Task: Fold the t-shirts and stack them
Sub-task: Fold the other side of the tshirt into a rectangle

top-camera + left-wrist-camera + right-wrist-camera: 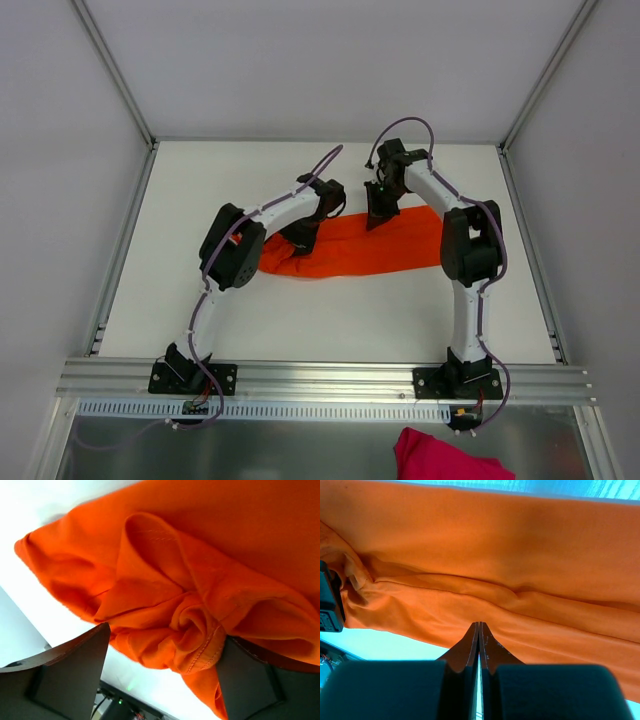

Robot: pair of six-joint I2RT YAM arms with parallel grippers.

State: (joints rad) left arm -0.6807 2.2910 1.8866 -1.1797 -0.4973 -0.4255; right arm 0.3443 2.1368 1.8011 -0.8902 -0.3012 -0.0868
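Bunched bright orange fabric t-shirt [360, 252]: left hand [162, 640] spread apart at its 9 o'clock, right hand [479, 630] pressed together at 1 o'clock.

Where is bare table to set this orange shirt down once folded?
Widest: the near strip of table between the orange t-shirt and the aluminium rail. A thinner strip runs along the back wall. Crowded: over the shirt, at the left fingers and right fingers.
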